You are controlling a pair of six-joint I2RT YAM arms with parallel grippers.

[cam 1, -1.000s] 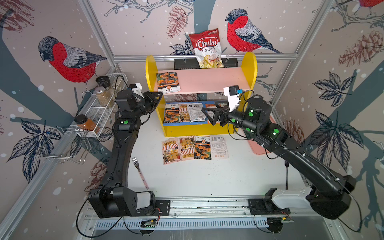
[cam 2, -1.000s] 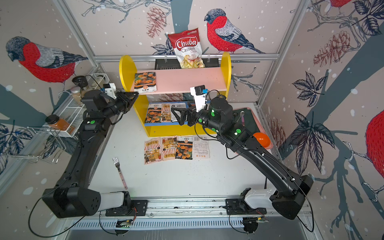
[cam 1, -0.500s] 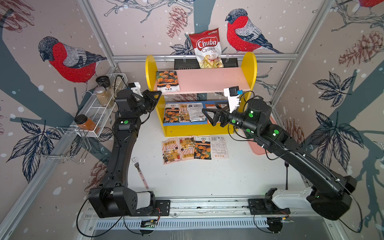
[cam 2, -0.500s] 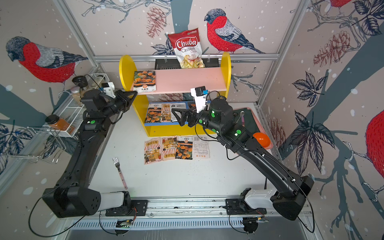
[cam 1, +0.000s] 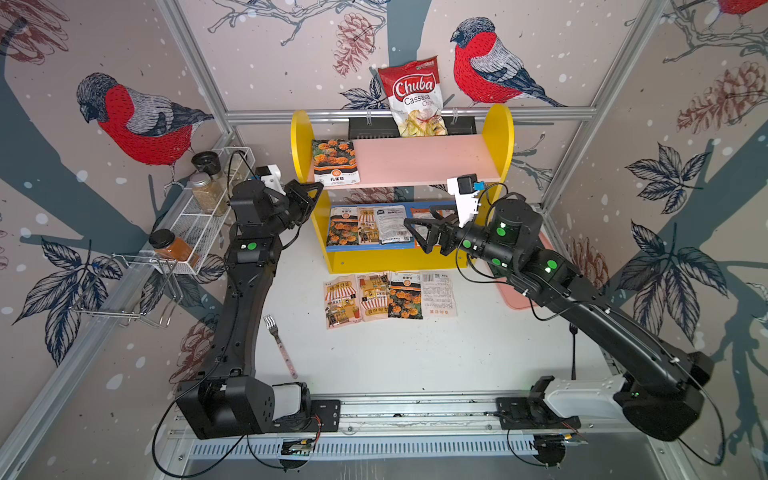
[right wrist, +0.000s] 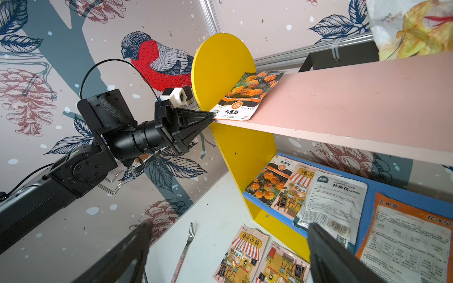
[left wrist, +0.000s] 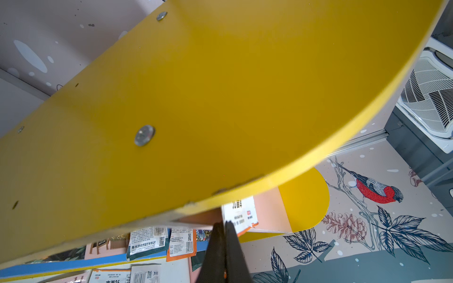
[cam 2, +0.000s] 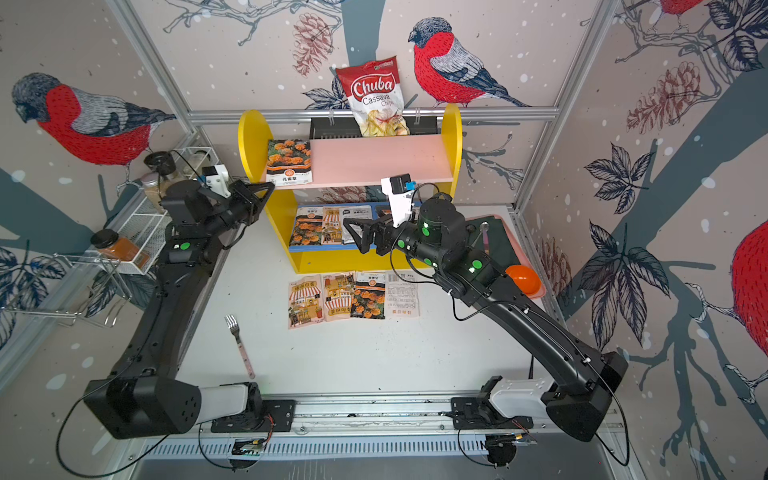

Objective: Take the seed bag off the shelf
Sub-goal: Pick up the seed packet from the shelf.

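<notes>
well, the seed bag [cam 1: 336, 162] lies flat at the left end of the shelf's [cam 1: 300, 137] pink board [cam 1: 424, 160], its front edge poking just past the board. the left gripper [cam 1: 319, 185] reaches in from beside the yellow side panel, and its fingers [left wrist: 220, 245] are pressed together on the bag's front corner, pinching it. the right gripper [cam 1: 417, 237] hangs in front of the blue board [cam 1: 365, 248], fingers spread wide, holding nothing. other packets [right wrist: 331, 196] lie on the blue board, and a row of packets [cam 1: 388, 297] sits on the table [cam 1: 415, 357] just before the shelf. a fork [cam 1: 279, 345] lies near the left arm.
</notes>
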